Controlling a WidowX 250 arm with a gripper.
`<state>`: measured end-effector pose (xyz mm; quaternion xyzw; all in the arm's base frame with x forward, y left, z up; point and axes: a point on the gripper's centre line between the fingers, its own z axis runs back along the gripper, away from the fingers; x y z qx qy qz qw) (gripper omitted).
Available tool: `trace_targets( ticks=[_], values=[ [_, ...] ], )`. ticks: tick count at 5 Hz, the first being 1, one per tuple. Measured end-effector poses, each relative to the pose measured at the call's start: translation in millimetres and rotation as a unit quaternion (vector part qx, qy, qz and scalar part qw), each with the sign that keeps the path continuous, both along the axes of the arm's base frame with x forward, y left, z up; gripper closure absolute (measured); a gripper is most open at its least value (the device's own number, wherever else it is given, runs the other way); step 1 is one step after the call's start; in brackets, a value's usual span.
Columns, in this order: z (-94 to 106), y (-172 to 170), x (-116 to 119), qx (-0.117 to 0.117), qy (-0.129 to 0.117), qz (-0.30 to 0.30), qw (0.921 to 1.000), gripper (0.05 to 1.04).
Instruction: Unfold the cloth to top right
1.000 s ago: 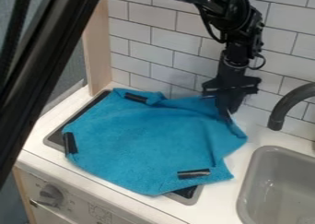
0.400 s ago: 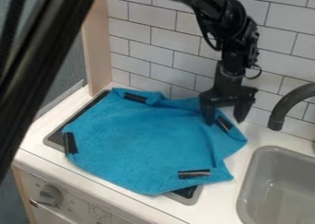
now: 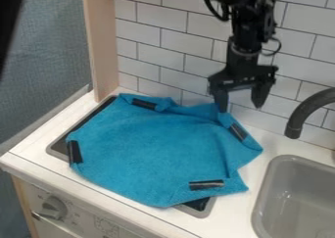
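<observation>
The gripper (image 3: 241,108) hangs at the upper right, just above the cloth's back right corner, in front of the tiled wall. Its two fingers are spread open with nothing between them, and the left one overlaps the cloth's back edge in the view. A blue cloth (image 3: 154,149) lies mostly spread over the dark stove panel, with black tape strips at its corners. Its back right corner with a strip lies on the white counter, and small wrinkles run along the back and right edges.
A grey sink (image 3: 298,198) is at the lower right, with a dark curved faucet (image 3: 307,112) behind it. The white tiled wall (image 3: 160,36) rises behind the counter, a wooden post (image 3: 103,46) stands at the left, and a knob (image 3: 54,208) is on the front panel.
The gripper has opened off the cloth's back right corner and risen slightly, uncovering the tape strip there. The large dark bar at the left has swung mostly out of view. The cloth has hardly moved.
</observation>
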<state>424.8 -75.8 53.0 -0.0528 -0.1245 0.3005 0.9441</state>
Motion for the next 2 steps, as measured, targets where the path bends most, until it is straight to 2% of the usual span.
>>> trace_targets(
  ticks=[1, 2],
  values=[
    [23.0, 4.7, -11.5, -0.003, -0.018, -0.010, 0.9998, 0.085],
    [23.2, 5.4, -11.7, -0.002, -0.018, -0.013, 0.9998, 0.085]
  ],
)
